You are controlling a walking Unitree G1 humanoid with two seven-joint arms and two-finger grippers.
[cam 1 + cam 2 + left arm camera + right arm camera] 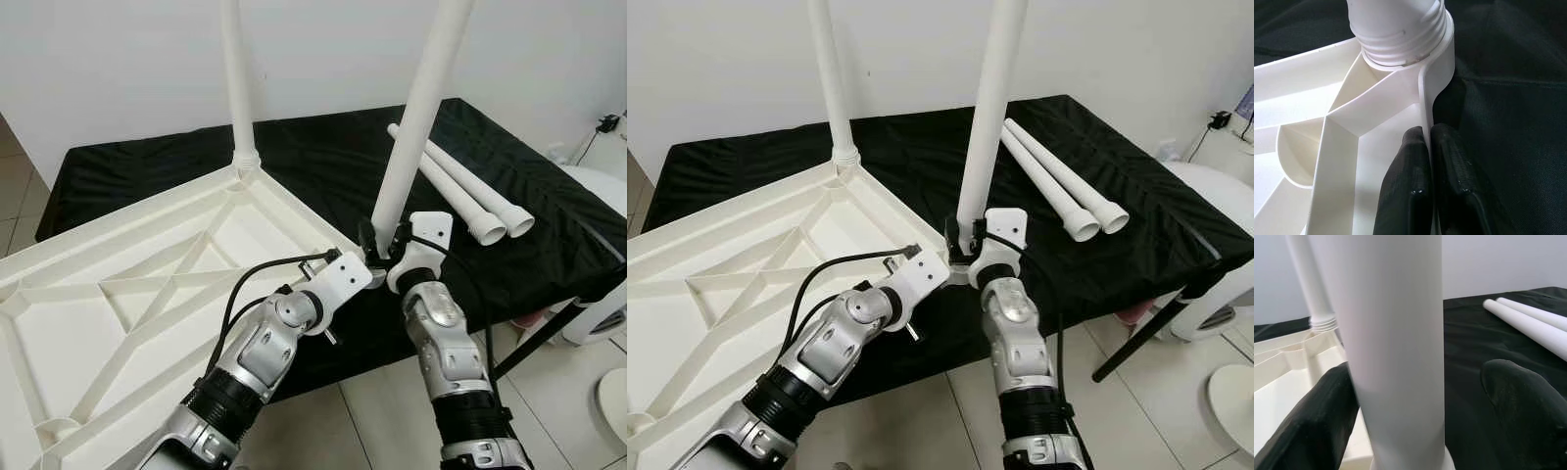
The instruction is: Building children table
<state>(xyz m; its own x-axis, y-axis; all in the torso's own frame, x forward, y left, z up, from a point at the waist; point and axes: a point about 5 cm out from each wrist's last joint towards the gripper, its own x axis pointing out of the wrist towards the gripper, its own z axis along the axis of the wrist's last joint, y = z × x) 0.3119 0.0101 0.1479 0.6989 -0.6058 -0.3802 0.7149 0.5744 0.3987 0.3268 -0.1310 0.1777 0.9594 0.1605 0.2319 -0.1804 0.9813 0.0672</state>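
White walls and pale floor tiles frame a low surface (549,245) draped in black cloth, and on it I have the white tabletop (147,294) lying upside down, its ribbed underside facing up and its near end hanging off the cloth toward me. One leg (235,78) is already standing in the far corner socket. A second leg (416,117) stands in the near corner socket, right at the cloth's front edge, and I judge that seating this one is the step in hand. My left gripper (1432,161) is clenched on the tabletop's thin side rim just beside that socket, one finger on each face of the wall, steadying the frame. My right gripper (1420,411) sits low around the second leg; in its wrist view the left-hand finger (1312,421) looks to touch the tube while the other finger (1523,401) stands apart from it, so I read the fingers as spread around the leg, not gripping it. The left wrist view shows the leg's threaded collar (1400,34) partly exposed above the socket, so I think the next move calls for closing on the tube and turning it down until the threads are buried, keeping it upright while the left holds the rim. Two spare legs (460,186) lie side by side on the cloth, well apart to my right. I can read no brand, label or writing anywhere.
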